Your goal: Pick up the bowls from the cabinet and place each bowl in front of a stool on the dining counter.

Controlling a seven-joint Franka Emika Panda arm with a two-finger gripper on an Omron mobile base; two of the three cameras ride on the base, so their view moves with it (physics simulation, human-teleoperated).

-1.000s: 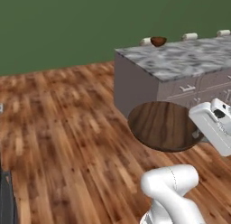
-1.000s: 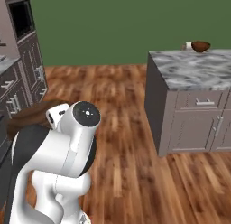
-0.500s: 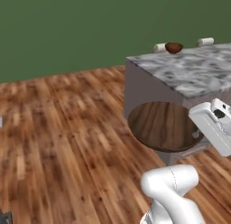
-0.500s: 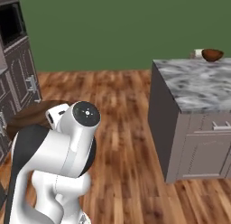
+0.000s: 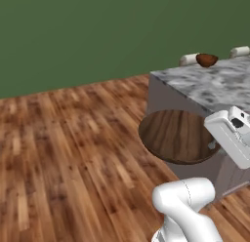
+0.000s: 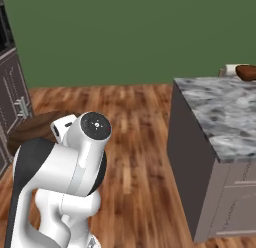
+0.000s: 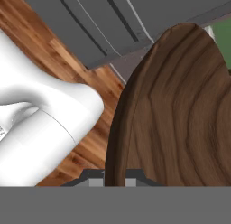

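Observation:
A wide, shallow, dark wooden bowl (image 5: pixel 177 135) hangs above the floor beside the dining counter (image 5: pixel 211 86). My gripper (image 5: pixel 213 144) is shut on its right rim. In the hand view the same bowl (image 7: pixel 180 110) stands edge-on, its rim between the fingertips of the gripper (image 7: pixel 115 179). From the right base view, the bowl (image 6: pixel 34 128) peeks out behind my arm. A second, deeper bowl (image 5: pixel 206 59) sits at the counter's far edge, in front of a stool (image 5: pixel 188 58); it also shows at the frame's edge as the deeper bowl (image 6: pixel 247 72). The cabinet is at the left edge of the right base view.
A second stool (image 5: pixel 239 51) stands behind the counter further right. Taupe drawer units (image 6: pixel 14 94) line the left side. Wooden floor (image 5: pixel 73 148) stretches open to the left of the counter (image 6: pixel 225 117), with a green wall behind.
The base has moved, so the whole scene has shifted; the counter now sits further right and larger in both base views. The held bowl stays in the gripper.

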